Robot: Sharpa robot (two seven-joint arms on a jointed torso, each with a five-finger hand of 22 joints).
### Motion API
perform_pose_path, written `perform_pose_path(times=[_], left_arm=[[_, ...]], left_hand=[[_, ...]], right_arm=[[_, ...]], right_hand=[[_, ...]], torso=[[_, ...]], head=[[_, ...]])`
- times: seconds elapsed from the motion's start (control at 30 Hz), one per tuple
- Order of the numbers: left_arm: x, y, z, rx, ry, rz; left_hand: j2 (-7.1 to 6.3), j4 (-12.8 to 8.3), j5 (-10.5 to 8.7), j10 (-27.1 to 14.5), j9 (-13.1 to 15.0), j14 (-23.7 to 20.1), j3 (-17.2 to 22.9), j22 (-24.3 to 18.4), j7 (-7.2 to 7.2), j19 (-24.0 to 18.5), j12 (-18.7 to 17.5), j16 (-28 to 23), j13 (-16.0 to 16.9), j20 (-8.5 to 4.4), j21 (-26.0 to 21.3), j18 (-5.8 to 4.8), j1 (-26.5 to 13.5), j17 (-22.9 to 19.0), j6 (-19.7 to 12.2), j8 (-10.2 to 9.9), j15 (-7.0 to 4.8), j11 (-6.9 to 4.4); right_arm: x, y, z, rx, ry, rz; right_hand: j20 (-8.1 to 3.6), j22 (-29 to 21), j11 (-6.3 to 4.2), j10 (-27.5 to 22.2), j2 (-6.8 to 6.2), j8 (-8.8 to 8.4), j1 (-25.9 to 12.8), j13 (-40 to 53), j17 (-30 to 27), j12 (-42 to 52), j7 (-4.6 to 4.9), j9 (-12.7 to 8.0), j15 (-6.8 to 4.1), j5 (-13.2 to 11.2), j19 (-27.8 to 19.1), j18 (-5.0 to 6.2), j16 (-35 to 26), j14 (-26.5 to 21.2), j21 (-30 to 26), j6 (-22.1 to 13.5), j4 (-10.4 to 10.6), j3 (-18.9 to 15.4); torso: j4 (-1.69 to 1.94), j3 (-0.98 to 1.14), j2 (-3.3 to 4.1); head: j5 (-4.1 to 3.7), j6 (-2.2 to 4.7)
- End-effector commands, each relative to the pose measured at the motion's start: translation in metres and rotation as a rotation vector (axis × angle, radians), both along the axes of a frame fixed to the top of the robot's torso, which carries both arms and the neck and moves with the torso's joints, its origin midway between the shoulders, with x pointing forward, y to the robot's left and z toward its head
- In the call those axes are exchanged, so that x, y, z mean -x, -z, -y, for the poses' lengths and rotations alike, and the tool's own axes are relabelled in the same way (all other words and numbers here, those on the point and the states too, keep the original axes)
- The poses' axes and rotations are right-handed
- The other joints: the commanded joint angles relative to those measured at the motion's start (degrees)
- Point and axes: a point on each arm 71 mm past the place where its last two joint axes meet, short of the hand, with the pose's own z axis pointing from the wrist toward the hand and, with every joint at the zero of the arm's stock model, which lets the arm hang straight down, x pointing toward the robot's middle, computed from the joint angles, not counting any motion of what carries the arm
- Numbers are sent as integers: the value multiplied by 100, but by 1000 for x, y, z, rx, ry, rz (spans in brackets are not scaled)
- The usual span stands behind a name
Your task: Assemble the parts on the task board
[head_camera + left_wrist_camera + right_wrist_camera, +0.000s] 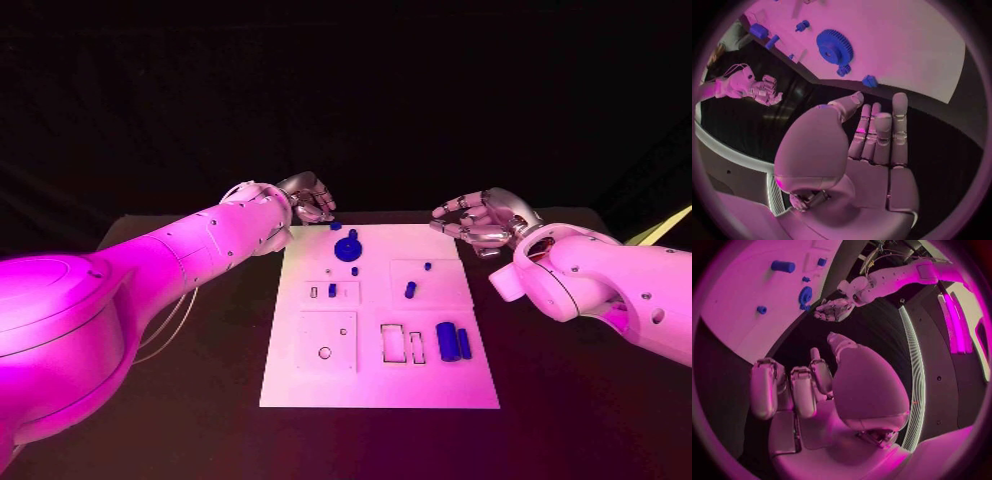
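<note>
Down at table level just off the far-left corner of the white task board (378, 330), the left robot hand (306, 196) is open and empty; the round blue toothed gear (348, 249) lies nearer it than the right robot hand (483, 218), likewise empty, fingers loosely curled.

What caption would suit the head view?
Both hands, left and right, are empty at the task board's far end.

gear (348, 249) crowding task board (378, 385) far end, near end holding blue cylinders
</note>
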Motion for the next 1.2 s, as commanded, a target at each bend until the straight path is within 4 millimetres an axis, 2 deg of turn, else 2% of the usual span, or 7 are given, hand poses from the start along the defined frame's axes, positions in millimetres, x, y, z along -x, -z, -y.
perform_pose_path(times=[0.03,0.1,0.27,0.37,0.67,0.77,1.2], left_arm=[[0,-1,6,-29,24,15],[0,-1,8,-48,31,19],[0,2,13,-107,39,-1],[0,4,15,-134,42,-17],[-2,7,21,-187,45,-43],[-2,8,22,-203,43,-50],[-3,11,24,-233,28,-68]], left_hand=[[-121,31,37,-122,-74,-72,-85,-127,21,-114,-109,-81,-81,26,-127,2,-98,-138,-95,-80,7,22],[-166,42,35,-217,-96,-152,-172,-206,51,-177,-149,-89,-96,42,-213,17,-104,-217,-149,-126,24,37],[-194,68,30,-370,-141,-279,-344,-310,92,-255,-188,-89,-111,63,-333,33,-85,-343,-239,-203,37,47],[-197,87,27,-409,-149,-331,-416,-321,104,-265,-191,-92,-111,70,-354,33,-86,-399,-239,-210,42,51],[-174,101,27,-512,-171,-405,-531,-338,99,-282,-210,-82,-120,79,-389,34,-34,-458,-253,-233,40,50],[-151,104,27,-493,-172,-402,-557,-341,85,-282,-188,-65,-112,83,-395,33,-6,-439,-221,-221,41,51],[-43,85,29,-428,-189,-411,-555,-339,90,-267,-126,-25,-91,94,-395,34,140,-440,-144,-205,55,67]], right_arm=[[0,0,-1,0,-5,0],[0,0,-1,0,-5,0],[0,0,-2,0,-7,0],[0,0,-2,0,-7,0],[0,0,-4,1,-10,2],[0,0,-4,1,-11,2],[0,0,-6,0,-13,3]], right_hand=[[-41,706,-16,-33,-87,97,-196,207,967,-26,-9,-39,-69,-43,-19,106,-79,433,-124,-52,6,247],[-41,706,-16,-33,-87,97,-196,207,967,-26,-9,-39,-69,-43,-19,106,-79,433,-124,-52,6,247],[-41,706,-16,-33,-87,97,-196,207,967,-26,-9,-39,-69,-43,-19,106,-79,433,-124,-52,6,247],[-41,706,-16,-33,-87,97,-196,207,967,-26,-9,-39,-69,-43,-19,106,-79,433,-124,-52,6,247],[-41,706,-16,-33,-87,97,-196,207,967,-26,-9,-39,-69,-43,-19,106,-79,433,-124,-52,6,247],[-41,706,-16,-33,-87,97,-196,207,967,-26,-9,-39,-69,-43,-19,106,-79,433,-124,-52,6,247],[-41,706,-16,-33,-87,97,-196,207,967,-26,-9,-39,-69,-43,-19,106,-79,433,-124,-52,6,247]], torso=[[-8,5,5],[-12,12,8],[-18,4,10],[-21,9,8],[-30,9,7],[-16,5,2],[-5,5,2]], head=[[-8,-8],[-4,-23],[-25,-72],[-22,-78],[-31,-86],[-44,-97],[-64,-111]])
